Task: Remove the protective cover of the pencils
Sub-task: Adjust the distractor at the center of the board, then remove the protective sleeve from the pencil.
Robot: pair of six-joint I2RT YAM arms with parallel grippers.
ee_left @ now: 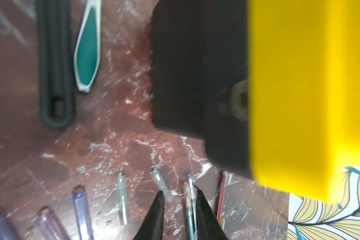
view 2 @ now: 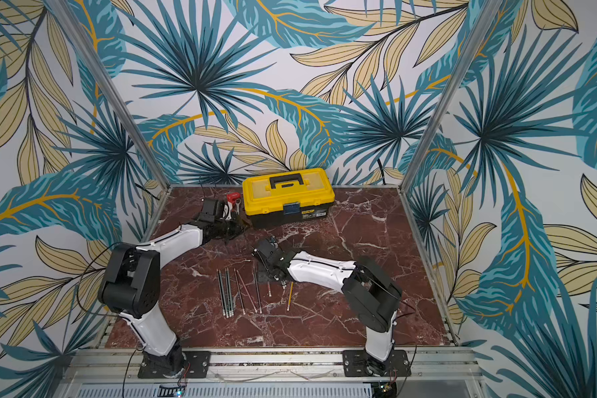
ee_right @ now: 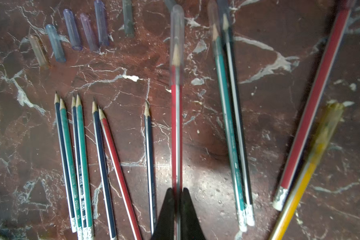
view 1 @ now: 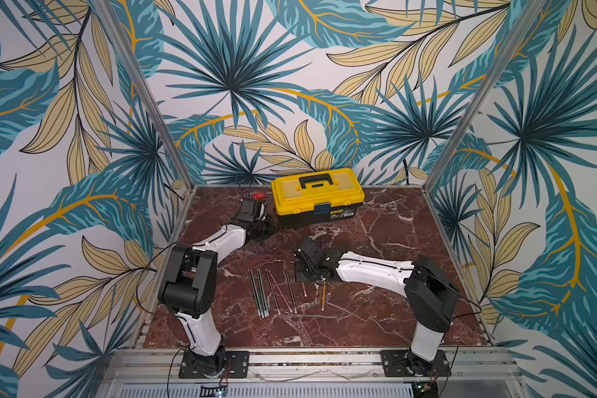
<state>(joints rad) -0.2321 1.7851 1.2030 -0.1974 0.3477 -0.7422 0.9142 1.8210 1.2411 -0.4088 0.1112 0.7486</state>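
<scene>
The right gripper (ee_right: pixel 177 190) is clamped on a red pencil (ee_right: pixel 176 124) whose tip wears a clear cap (ee_right: pixel 177 31). The left gripper (ee_left: pixel 180 192) has its jaws parted over the marble, with two capped pencils in view (ee_left: pixel 190 193) between them. Nothing rests against either finger.

Loose caps (ee_left: pixel 122 197) lie in a row beside the left gripper, just off the yellow toolbox (view 1: pixel 317 193) at its front corner on the left arm's side. The other pencils (view 1: pixel 262 293) lie fanned in front of the toolbox, well apart from it. Bare marble tabletop (view 1: pixel 393 241) runs from the toolbox to the table edge on the right arm's side.

The left arm has its elbow raised and its forearm reaching back to that toolbox corner. The right forearm lies low, stretched inward in front of the toolbox, with the wrist bent down.
</scene>
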